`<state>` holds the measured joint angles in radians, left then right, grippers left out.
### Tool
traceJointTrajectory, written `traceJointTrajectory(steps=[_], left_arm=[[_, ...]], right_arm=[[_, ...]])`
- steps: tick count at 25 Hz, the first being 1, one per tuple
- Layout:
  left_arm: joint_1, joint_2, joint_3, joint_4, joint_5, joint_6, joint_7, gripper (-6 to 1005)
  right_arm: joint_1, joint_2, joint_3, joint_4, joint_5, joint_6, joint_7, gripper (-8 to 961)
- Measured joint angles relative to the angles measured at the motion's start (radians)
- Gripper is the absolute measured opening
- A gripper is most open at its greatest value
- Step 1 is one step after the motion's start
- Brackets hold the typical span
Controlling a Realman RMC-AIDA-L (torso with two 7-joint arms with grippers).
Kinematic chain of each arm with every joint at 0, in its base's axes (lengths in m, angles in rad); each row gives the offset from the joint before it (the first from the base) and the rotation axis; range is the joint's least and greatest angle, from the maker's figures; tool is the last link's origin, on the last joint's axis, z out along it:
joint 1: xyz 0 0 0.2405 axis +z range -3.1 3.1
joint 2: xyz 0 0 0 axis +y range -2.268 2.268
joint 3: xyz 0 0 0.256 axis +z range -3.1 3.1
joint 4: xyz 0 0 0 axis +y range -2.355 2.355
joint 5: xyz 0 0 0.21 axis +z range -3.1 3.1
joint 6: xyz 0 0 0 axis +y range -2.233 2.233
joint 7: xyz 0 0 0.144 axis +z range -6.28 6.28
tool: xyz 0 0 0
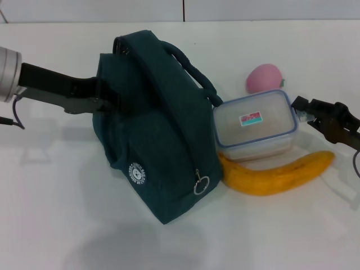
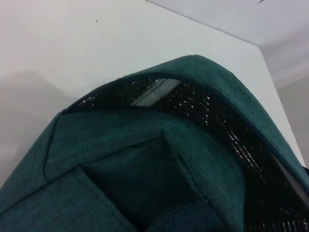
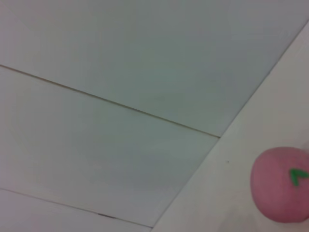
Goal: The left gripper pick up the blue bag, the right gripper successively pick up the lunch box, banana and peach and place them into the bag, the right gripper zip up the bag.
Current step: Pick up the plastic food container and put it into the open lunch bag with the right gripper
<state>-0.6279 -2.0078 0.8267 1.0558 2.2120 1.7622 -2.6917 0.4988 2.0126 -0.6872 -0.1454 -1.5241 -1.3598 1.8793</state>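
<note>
From my head cam, the left gripper [image 1: 109,97] is reaching in from the left and is right up against the upper left side of the blue bag [image 1: 160,146]. The fingertips disappear into the fabric there, so I honestly can't tell how far open it is or whether it has a real grip on the cloth. The bag sits on the white bench [image 1: 67,214], leaning a bit, with its padded handles [image 1: 194,73] arching over the top, the round white logo [image 1: 136,172] low on the front and the ring zip pull [image 1: 201,183] hanging near the lower right corner.

On my left wrist cam it's basically all bag: the mouth is partly open and I can see the silver foil lining [image 2: 212,116] inside the teal rim.

The lunch box [image 1: 256,125] is lying flat just to the right of the bag, touching or nearly touching it. The banana [image 1: 278,173] lies along the front of the box, right against it. The peach [image 1: 263,77] sits just behind the box; it also shows at the edge of my right wrist cam [image 3: 282,183] with its green leaf.

The right gripper [image 1: 301,107] grips the right end of the lunch box, fingers parted a little, holding its rim.
</note>
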Motion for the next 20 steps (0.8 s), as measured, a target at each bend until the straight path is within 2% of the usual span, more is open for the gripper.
traceJointTrajectory(steps=[10,20], left_arm=[[0.000,-0.002,0.000,0.000,0.000,0.003,0.001,40],[-0.001,-0.002,-0.003,0.000,-0.007,0.003,0.001,40]], right_arm=[[-0.005,0.000,-0.023,0.000,-0.001,0.060,0.002,129],[-0.022,-0.003,-0.011,-0.011,0.064,-0.028,0.002,97]])
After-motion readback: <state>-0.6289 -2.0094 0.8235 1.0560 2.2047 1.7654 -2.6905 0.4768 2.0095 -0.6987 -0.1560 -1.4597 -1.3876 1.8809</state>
